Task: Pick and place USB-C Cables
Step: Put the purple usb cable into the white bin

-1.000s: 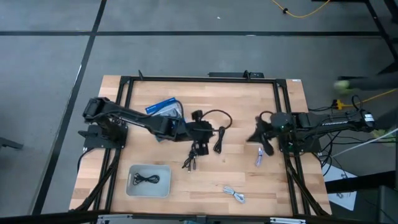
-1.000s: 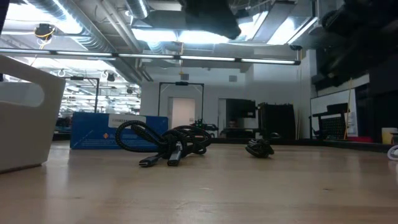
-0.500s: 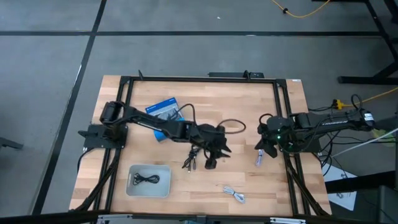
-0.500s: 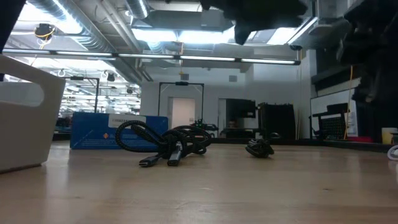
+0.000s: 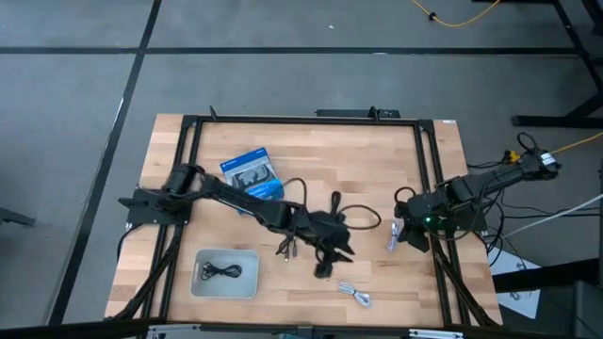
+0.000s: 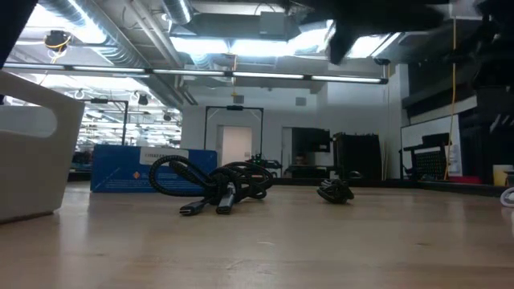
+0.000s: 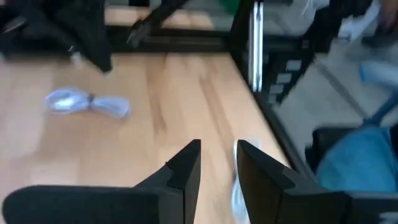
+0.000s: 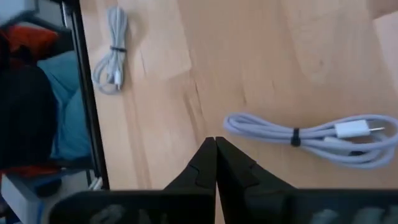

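Two white USB-C cables lie flat on the table: one by the right edge, one near the near edge. Two black bundles lie at mid-table, and a third black cable lies in the tray. My left gripper is open and hangs above the table, between the black bundle and the near white cable. My right gripper is shut, just beside the right white cable and apart from it.
A white tray stands at the near left and shows as a white wall in the low view. A blue retail box lies at the far left. The left arm's own black wire loops above mid-table. A black frame borders the table.
My left arm has reached out from mid-table toward the near right, past the black bundles, toward the near white cable. My right arm has folded back toward the right edge, and its gripper has moved a little toward the near edge, beside the right white cable. No cable has moved.
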Action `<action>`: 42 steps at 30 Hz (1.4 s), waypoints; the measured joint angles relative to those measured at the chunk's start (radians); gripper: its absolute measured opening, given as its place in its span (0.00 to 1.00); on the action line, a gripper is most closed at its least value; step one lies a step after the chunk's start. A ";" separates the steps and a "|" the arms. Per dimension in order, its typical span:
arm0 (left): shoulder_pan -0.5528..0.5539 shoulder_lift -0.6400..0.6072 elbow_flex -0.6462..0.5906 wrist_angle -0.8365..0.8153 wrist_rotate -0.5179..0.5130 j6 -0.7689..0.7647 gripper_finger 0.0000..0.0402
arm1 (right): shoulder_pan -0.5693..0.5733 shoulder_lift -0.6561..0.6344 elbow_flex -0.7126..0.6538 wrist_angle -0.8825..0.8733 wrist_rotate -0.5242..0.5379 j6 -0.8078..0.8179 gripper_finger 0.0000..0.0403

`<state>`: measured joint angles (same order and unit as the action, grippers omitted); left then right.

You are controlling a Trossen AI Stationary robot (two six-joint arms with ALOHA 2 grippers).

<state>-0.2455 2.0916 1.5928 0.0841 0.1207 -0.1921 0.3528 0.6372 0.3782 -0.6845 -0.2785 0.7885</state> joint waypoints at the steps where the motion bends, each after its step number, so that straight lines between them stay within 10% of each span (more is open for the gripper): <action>1: -0.006 0.023 0.010 -0.003 0.008 -0.021 0.24 | 0.009 0.009 0.000 -0.001 0.011 0.000 0.01; 20: -0.045 0.198 0.339 -0.178 0.048 0.008 0.24 | 0.098 0.318 -0.001 -0.040 0.251 -0.007 0.01; 32: -0.024 0.200 0.364 -0.325 0.013 0.045 0.24 | 0.061 0.533 0.000 0.692 0.314 -0.296 0.00; 42: 0.003 0.200 0.363 -0.513 -0.111 0.116 0.24 | 0.062 0.370 -0.001 0.309 0.435 -0.118 0.01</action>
<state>-0.2420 2.2917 1.9560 -0.4288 0.0097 -0.0761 0.4147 1.0073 0.3775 -0.3759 0.1563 0.6708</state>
